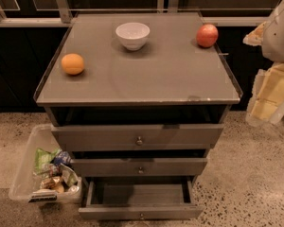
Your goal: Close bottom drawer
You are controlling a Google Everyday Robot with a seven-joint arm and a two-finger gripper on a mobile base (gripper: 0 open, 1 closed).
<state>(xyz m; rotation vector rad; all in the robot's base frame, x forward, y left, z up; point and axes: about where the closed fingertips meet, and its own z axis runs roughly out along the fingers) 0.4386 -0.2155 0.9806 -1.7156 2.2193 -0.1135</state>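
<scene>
The bottom drawer [132, 212] stands pulled out at the bottom centre of the frame, nearest the camera. Its slim front panel runs left to right across the frame, a small round knob [142, 216] sits at its middle, and its shallow grey tray is open to view and looks empty. Just beside it, at lower left, a clear plastic bin [26, 169] of packets and wrappers rests on the speckled floor [246, 174]. Above the tray in the frame, the middle drawer [170, 167] juts out a little less and the top drawer [180, 136] sits a shade open under the table [146, 74]. On the table, an orange [73, 64] lies at the left, a white bowl [132, 35] at the far centre and a red apple [207, 35] at the far right. The robot's gripper [270, 96] hangs at the right edge of the frame, beside the table's right rim and touching nothing. It is fully open. The drawer lies down and to the left of the gripper, well apart from it and much lower. To close the drawer, the gripper would probably have to drop towards the floor, swing left until it faces the front panel, and then push straight up-frame, square to the panel's long axis. A push off to one side of the knob could skew the tray on its runners.
</scene>
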